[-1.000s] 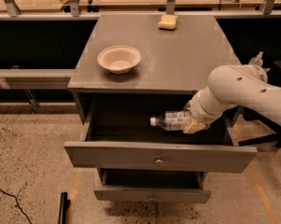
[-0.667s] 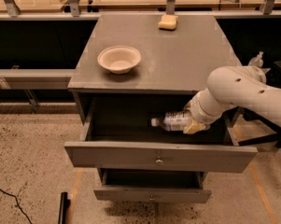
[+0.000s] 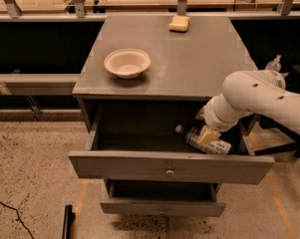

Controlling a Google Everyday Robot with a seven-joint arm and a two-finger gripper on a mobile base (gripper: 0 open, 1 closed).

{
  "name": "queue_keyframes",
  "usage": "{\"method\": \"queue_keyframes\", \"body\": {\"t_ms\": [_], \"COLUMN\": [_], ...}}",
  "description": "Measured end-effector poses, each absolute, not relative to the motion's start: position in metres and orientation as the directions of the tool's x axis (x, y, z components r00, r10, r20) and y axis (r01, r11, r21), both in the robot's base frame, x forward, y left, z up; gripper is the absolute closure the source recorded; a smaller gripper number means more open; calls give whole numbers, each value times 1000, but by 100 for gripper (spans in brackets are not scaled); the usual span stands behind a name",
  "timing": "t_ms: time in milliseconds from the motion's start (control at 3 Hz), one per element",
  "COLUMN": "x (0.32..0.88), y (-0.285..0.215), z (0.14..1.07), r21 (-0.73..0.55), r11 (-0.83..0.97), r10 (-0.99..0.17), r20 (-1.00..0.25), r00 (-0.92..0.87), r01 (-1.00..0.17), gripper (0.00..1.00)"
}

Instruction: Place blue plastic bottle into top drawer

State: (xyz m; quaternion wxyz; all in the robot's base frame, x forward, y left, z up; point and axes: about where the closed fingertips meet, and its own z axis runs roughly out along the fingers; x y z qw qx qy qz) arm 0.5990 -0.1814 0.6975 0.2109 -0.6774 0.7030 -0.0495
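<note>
The blue plastic bottle (image 3: 214, 144) lies on its side inside the open top drawer (image 3: 169, 167), at the right end, with its white cap pointing left and back. The gripper (image 3: 208, 134) reaches down into the drawer from the right on the white arm (image 3: 259, 96). It sits right over the middle of the bottle and touches it. Part of the bottle's body is hidden behind the gripper.
A cream bowl (image 3: 127, 62) and a yellow sponge (image 3: 179, 24) sit on the grey cabinet top (image 3: 189, 63). The lower drawer (image 3: 162, 205) is slightly open. A small clear pump bottle (image 3: 274, 62) stands behind the arm at the right. A black object (image 3: 67, 222) lies on the floor.
The bottle has gone down and to the right in the drawer and now lies tilted at the right end. The arm has stayed where it was.
</note>
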Motion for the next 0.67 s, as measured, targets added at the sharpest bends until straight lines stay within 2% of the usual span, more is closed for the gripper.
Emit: {"method": "queue_keyframes", "body": {"t_ms": [667], "x": [584], "y": [-190], "z": [764], "r21": [-430], "r11": [115], "r10": [-965], "r20": [-261], "r00": [2], "r01": [-896], "gripper": [92]}}
